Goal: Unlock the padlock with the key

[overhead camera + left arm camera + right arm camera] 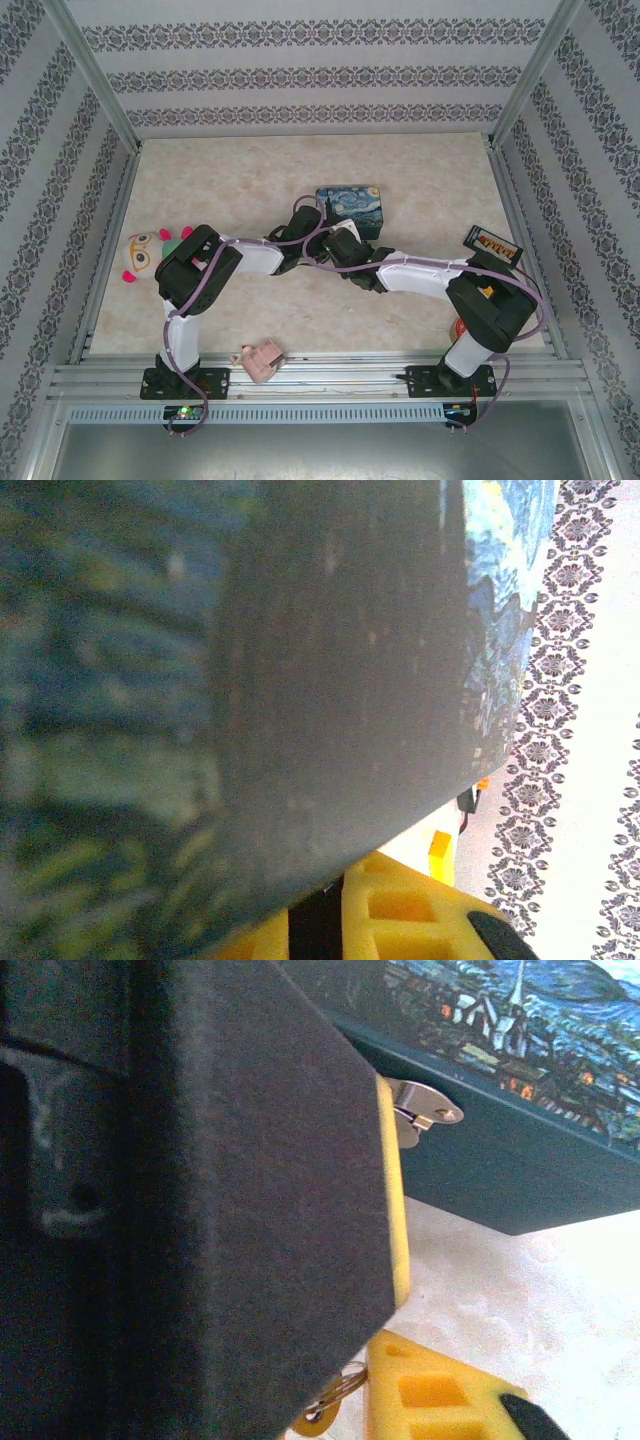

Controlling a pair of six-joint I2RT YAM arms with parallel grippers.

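Note:
Both arms reach to the middle of the table and meet at the near-left corner of the blue painted tin (352, 203). In the left wrist view my left gripper (316, 922) is shut, with a thin near-black sliver, seemingly the padlock (316, 930), wedged between its yellow fingers (400, 905); the tin (500, 590) fills the upper left. From above, the left gripper (306, 222) hides the padlock. My right gripper (366, 1368) is closing on the key (322, 1415): its brass-coloured head and ring poke out between the dark pad and the yellow finger. From above, the right gripper (337, 243) sits right next to the left one.
A silvery tab with a hole (428, 1112) lies against the tin's dark side (500, 1160). A plush toy with glasses (148, 256) lies at the left, a pink object (260, 360) by the near rail, and a dark box with orange print (493, 244) at the right.

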